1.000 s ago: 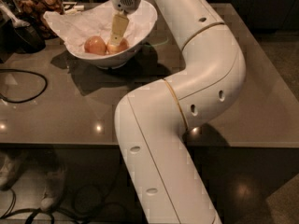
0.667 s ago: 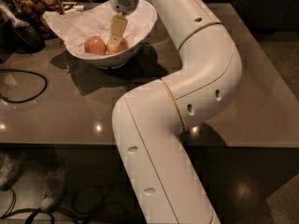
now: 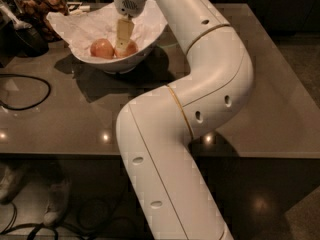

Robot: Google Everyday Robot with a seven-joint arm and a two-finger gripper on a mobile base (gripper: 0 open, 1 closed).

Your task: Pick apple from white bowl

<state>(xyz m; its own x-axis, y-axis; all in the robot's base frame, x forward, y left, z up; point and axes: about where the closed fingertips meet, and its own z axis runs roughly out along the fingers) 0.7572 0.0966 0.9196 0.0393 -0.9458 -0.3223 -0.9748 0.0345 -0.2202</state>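
Note:
The white bowl point(image 3: 150, 41), lined with crumpled white paper, stands on the far left part of the grey table point(image 3: 260, 99). Two reddish apples lie in it: one on the left point(image 3: 101, 48) and one on the right point(image 3: 131, 49), partly hidden behind the gripper. My gripper point(image 3: 121, 45) reaches down into the bowl from above, its tip between the two apples and against the right one. My white arm point(image 3: 215, 79) curves over the table's middle and hides part of it.
A black cable loop point(image 3: 27, 91) lies on the table at the left. A dark object point(image 3: 22, 34) and a jar of brown snacks point(image 3: 42, 4) stand behind the bowl at the left. The table's front edge point(image 3: 60, 154) is near. Shoes point(image 3: 55, 204) are on the floor.
The arm has shifted only slightly. The gripper stays down in the bowl between the two apples, and the apples have not moved.

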